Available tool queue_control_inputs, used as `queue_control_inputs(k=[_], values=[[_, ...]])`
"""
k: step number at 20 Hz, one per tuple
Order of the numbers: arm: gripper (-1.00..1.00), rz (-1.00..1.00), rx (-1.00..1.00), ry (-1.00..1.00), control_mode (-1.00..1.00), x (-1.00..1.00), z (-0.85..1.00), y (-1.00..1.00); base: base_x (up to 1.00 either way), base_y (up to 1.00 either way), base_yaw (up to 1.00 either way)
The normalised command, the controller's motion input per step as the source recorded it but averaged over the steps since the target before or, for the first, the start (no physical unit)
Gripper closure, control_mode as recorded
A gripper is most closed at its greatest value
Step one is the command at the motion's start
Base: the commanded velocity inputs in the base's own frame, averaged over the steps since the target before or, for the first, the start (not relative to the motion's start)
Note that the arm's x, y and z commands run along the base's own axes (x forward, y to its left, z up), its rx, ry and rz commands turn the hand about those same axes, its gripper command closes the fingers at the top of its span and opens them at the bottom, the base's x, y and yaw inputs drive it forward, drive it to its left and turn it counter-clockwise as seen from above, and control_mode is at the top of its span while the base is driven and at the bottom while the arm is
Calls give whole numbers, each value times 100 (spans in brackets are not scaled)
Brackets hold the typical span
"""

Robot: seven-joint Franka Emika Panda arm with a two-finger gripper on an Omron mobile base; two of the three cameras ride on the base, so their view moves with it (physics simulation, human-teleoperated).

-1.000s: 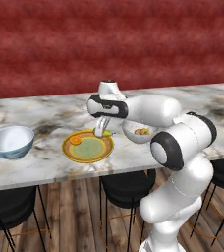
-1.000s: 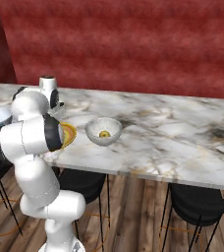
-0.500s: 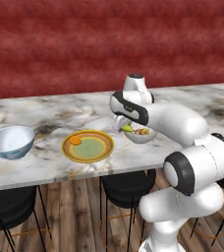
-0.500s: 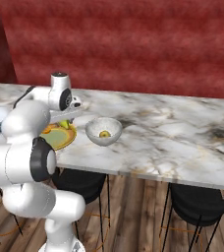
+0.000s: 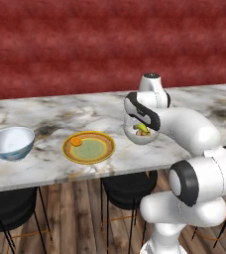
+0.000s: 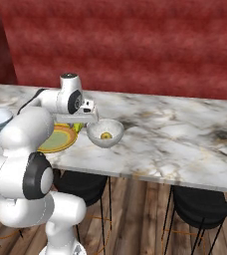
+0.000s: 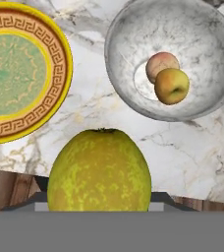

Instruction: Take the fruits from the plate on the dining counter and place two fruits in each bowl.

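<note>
My gripper [image 5: 141, 127] is shut on a yellow-green pear-like fruit [image 7: 100, 170], held just above the dining counter [image 5: 50, 116] between the plate and the speckled grey bowl [image 7: 119, 69]. From the right base view this fruit [image 6: 77, 127] hangs just left of that bowl [image 6: 96, 140]. Two fruits lie in the grey bowl: a pinkish one [image 7: 160, 63] and a brownish-yellow one [image 7: 172, 86]. The plate [image 5: 105, 154] holds an orange fruit [image 5: 76, 141]. At the far left stands the blue-and-white bowl [image 5: 12, 144], with nothing showing in it.
Black round stools [image 5: 127, 186] stand under the counter's front edge, with another stool [image 6: 200, 204] to the right. A red wall runs behind the counter. The counter stretches bare to the right of the grey bowl.
The arm has swung right from over the plate to beside the grey bowl, carrying the yellow-green fruit. The bowls and plate have stayed put.
</note>
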Motion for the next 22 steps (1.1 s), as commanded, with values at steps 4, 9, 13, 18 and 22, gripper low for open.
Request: queue_control_inputs(k=[4, 9, 13, 18, 22], values=[[100, -16, 7, 4, -100, -11, 20, -9, 0, 0, 0], [100, 0, 3, 0, -100, -4, 0, -16, 0, 0, 0], [100, 0, 0, 0, -100, 0, 0, -4, 0, 0, 0], [100, 0, 0, 0, 100, 0, 0, 0, -15, 11, 0], [100, 0, 0, 0, 100, 0, 0, 0, -31, 93, 0]])
